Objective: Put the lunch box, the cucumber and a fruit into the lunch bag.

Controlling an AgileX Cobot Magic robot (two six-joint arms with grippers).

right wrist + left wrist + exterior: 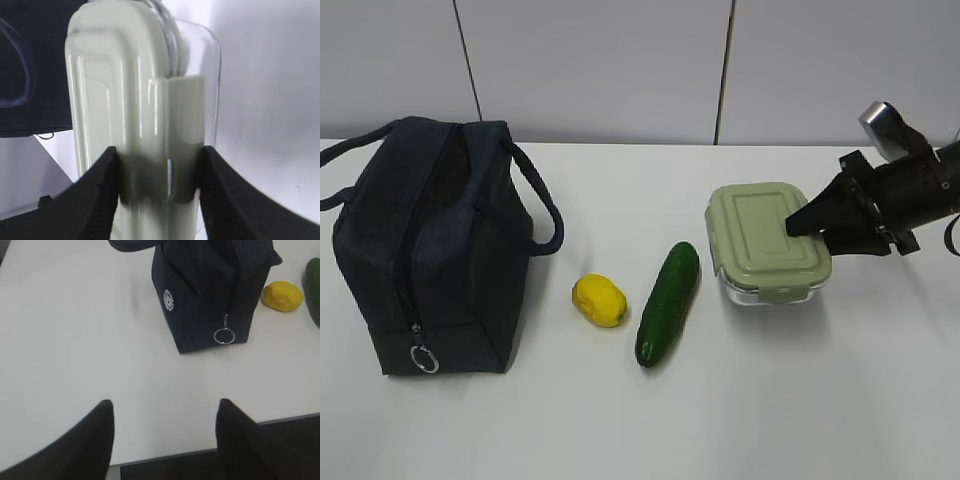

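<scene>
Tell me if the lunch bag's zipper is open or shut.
Shut: the boxy dark navy fabric lunch bag's silver ring pull hangs at the zipper's bottom end, seam closed.

place: lab-like test bench | evidence: bare white table (770, 400), plain panelled wall (620, 70)

The navy lunch bag (430, 245) stood upright at the table's left, apparently zipped. The yellow fruit (599, 300), dark cucumber (668, 302) and green-lidded lunch box (766, 242) lay rightward.

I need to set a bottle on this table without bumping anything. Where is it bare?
Bare: the front strip before the lunch bag, fruit and cucumber; also the back, between bag and lunch box. Crowded: the fruit-cucumber-box row, where the right claw grips the box.
</scene>
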